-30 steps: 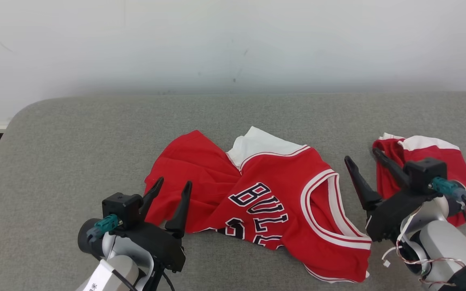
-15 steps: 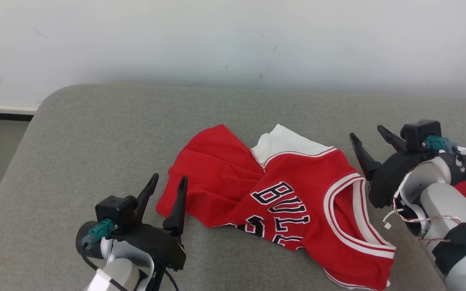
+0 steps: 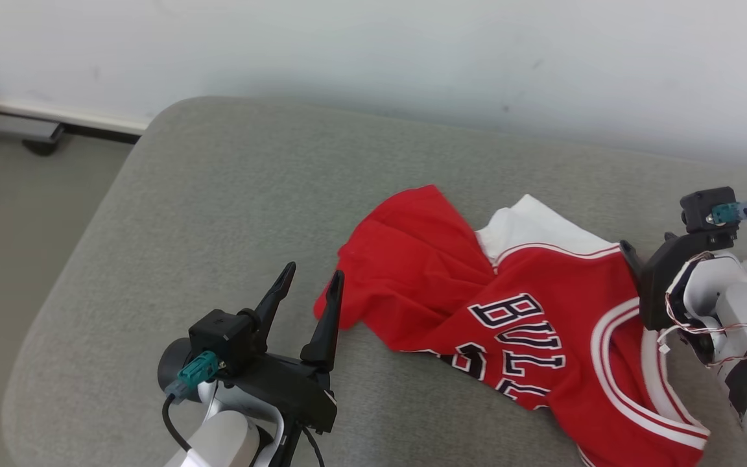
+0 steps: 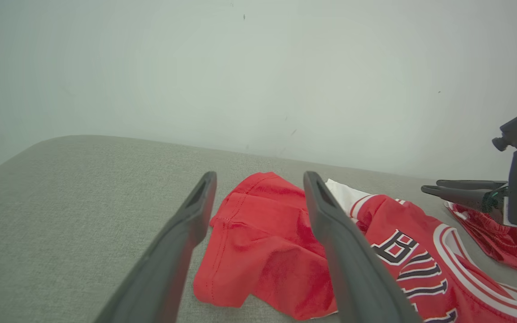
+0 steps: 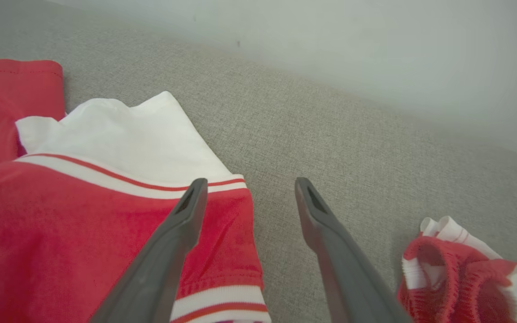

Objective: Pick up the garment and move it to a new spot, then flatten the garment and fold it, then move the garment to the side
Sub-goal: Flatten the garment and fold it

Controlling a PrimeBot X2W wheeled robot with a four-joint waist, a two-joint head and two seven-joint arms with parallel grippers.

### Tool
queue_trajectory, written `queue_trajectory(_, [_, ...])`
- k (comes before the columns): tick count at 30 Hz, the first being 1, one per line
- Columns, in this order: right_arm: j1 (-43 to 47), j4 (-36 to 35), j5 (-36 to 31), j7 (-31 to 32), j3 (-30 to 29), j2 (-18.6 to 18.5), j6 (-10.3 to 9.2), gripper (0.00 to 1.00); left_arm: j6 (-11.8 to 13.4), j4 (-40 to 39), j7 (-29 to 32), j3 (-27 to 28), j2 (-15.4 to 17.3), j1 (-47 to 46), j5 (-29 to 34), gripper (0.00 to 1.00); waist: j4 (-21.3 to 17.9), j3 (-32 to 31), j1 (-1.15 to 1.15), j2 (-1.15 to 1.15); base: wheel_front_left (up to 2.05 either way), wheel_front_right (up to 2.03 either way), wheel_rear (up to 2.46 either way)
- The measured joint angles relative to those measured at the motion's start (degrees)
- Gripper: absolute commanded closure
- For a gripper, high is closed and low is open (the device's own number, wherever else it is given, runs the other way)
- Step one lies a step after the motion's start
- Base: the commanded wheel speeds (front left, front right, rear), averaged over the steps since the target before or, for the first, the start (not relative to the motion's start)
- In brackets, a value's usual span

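The garment is a red basketball jersey (image 3: 529, 305) with white trim and dark lettering. It lies crumpled on the grey cushion (image 3: 218, 194); in the left wrist view the jersey (image 4: 263, 251) has its left hem folded over. My left gripper (image 3: 314, 272) stands open just left of that hem, apart from the cloth, its fingers (image 4: 182, 242) beside the hem's corner. My right gripper (image 3: 629, 254) hovers open over the jersey's far right corner; in its own wrist view the gripper (image 5: 250, 181) frames the striped edge (image 5: 222, 184) with nothing held.
A second red and white garment (image 5: 456, 264) lies bunched to the right of my right gripper. The cushion's rounded left edge (image 3: 82, 246) drops to the floor (image 3: 10, 214). A pale wall (image 3: 412, 52) runs close behind.
The head camera has swung left, so everything has slid right in the picture. My right gripper has come in over the jersey's far right corner. The left gripper stays beside the hem.
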Motion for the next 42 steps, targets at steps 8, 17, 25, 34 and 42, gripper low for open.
queue_trajectory(8, [-0.15,5.12,0.82,1.59,-0.3,1.18,0.0,0.0,0.0,-1.04,-0.08,0.77,-0.04,0.33,0.58,0.0,3.52,1.89,0.0,0.0,0.0,0.0,0.0])
queue_trajectory(17, [-2.41,9.07,0.82,4.14,0.66,3.81,0.03,1.0,0.01,-1.76,-0.13,4.15,0.54,2.57,1.03,0.0,4.05,2.95,0.0,0.0,0.0,0.0,0.0])
queue_trajectory(25, [-2.91,9.59,2.5,0.38,-0.59,3.82,1.1,1.0,0.01,-2.23,-0.14,5.55,0.29,3.59,1.56,0.0,1.88,2.33,0.0,0.0,0.0,0.0,0.0])
queue_trajectory(34, [4.08,6.08,4.83,-7.64,-1.81,4.89,2.52,1.0,0.01,-2.1,-0.14,7.02,0.47,5.98,2.04,0.0,-1.35,0.37,0.0,-0.01,0.0,0.0,0.0])
queue_trajectory(42, [13.86,0.57,6.54,-13.1,-1.72,6.45,3.03,1.0,0.01,-3.6,-0.14,7.97,1.15,9.12,3.57,0.0,-6.08,-1.27,-0.01,-0.01,0.0,0.0,0.0])
